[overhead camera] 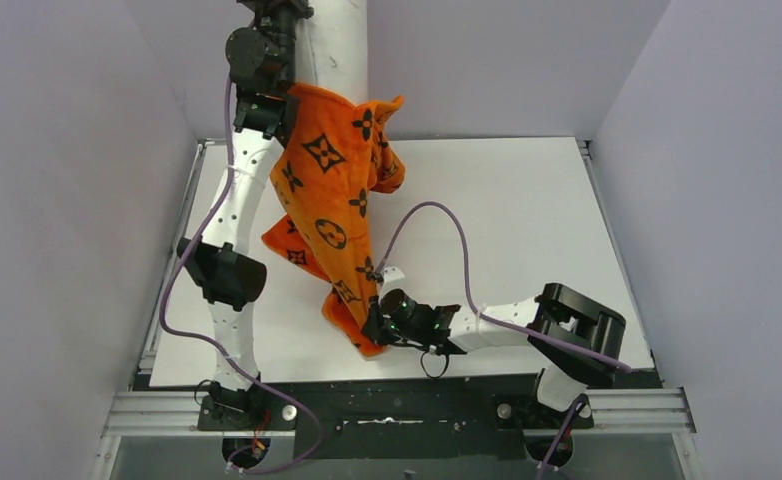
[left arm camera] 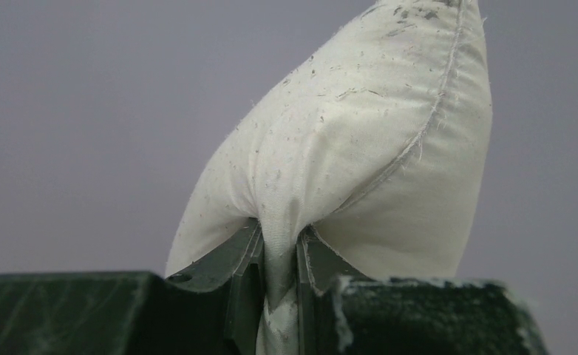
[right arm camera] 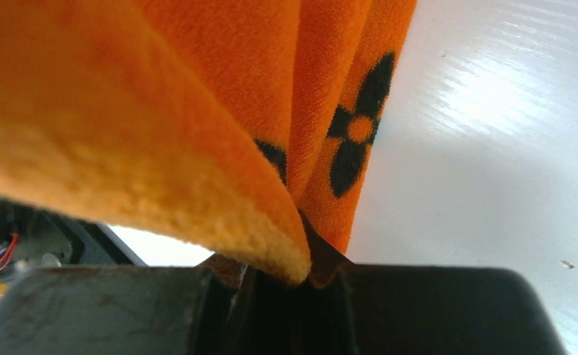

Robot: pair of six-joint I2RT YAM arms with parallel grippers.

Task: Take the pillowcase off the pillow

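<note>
Nearly off, I judge: the left tool (left arm camera: 279, 259), clenched on a corner of the pillow (overhead camera: 337, 45), holds it high, while the right tool (overhead camera: 375, 328) grips the low end of the pillowcase (overhead camera: 332, 190) near the tabletop (overhead camera: 527, 220), and only its top end clings round the pillow.

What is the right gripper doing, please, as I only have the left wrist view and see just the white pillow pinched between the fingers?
Observer: The right gripper is shut on a low corner of the orange pillowcase, near the front edge of the table.
Operator: Thank you. Is the pillowcase off the pillow?
Observer: Not clearly. In the top view its upper end hangs bunched against the pillow, which the left gripper holds up high.
</note>
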